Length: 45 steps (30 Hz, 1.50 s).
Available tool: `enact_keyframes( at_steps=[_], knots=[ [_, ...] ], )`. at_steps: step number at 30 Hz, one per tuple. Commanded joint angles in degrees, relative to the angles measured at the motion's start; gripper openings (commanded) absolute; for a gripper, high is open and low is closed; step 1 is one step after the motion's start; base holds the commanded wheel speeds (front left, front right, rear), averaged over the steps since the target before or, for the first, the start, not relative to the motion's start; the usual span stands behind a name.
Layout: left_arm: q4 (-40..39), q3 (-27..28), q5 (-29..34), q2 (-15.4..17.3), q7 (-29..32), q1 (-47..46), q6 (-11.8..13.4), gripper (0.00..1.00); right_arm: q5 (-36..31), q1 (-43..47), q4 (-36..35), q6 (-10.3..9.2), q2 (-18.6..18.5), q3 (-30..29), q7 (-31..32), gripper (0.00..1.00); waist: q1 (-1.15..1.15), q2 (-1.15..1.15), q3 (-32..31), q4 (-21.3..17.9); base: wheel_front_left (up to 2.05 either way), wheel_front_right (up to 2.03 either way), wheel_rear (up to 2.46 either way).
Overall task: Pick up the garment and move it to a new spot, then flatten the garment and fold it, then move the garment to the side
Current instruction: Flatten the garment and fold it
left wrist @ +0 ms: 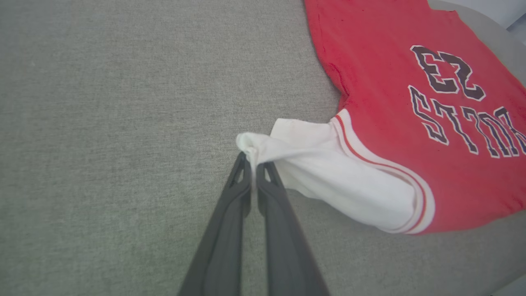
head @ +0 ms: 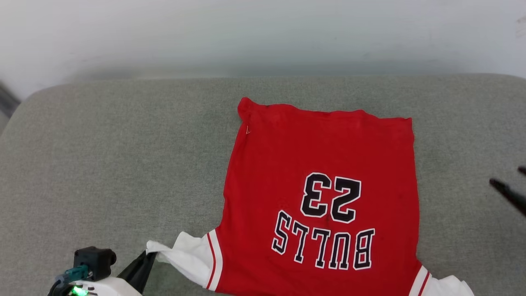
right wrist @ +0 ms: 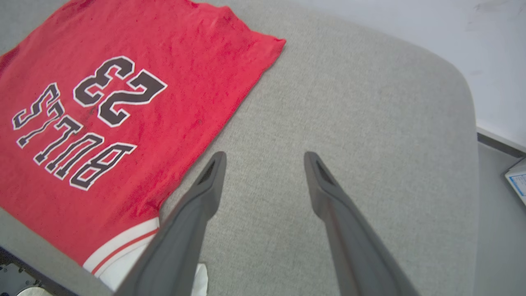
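The garment (head: 320, 164), a red T-shirt with white sleeves and a black "BULLS 23" print facing up, lies spread on the grey cushion (head: 115, 156). My left gripper (head: 148, 255) is shut on the tip of the near-left white sleeve (left wrist: 328, 172), pinching it between the fingers, as the left wrist view shows (left wrist: 254, 161). My right gripper (right wrist: 265, 160) stands open above bare cushion, to the right of the garment (right wrist: 123, 102), with nothing between its fingers. Its dark fingertips (head: 507, 191) show at the right edge of the head view.
The grey cushion's far edge meets a pale wall (head: 263, 37). Wide bare cushion lies left of the garment. In the right wrist view the cushion's rounded corner (right wrist: 460, 82) drops to a floor with a white box (right wrist: 517, 179) at the edge.
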Motion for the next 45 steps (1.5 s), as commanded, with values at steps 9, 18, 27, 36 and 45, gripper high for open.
enact_keyframes(
  at_steps=[9,18,27,36,45],
  knots=[
    [-4.16,1.21,5.86,-1.04,-0.21,-7.42,1.29,0.00,-3.85,-22.38,1.00,-0.04,3.06,-4.30,18.65,1.00,0.00,0.00,10.93,4.55,0.00,0.00,0.00],
    [-6.59,1.66,9.89,-2.33,-0.21,-12.39,2.54,0.00,-8.83,-39.20,13.55,-0.04,11.90,-5.30,40.42,1.00,0.00,0.00,19.76,8.11,0.00,0.00,0.00],
    [-8.45,2.88,12.58,-3.47,-0.21,-15.56,3.03,0.00,-17.08,-43.03,21.26,-0.04,20.60,-10.28,46.94,1.00,0.00,0.00,26.04,9.78,0.00,0.00,0.00],
    [-7.53,2.92,13.55,-4.30,-0.21,-16.65,2.78,0.00,-18.20,-34.91,22.99,-0.03,22.18,-9.25,47.93,0.21,0.00,0.00,27.16,9.80,0.00,0.00,0.00],
    [-5.99,3.46,12.96,-4.29,-0.22,-13.68,2.32,0.00,-15.45,-37.29,16.06,-0.04,18.08,-7.75,43.17,0.00,0.00,0.00,20.19,7.87,0.00,0.00,0.00]
  ],
)
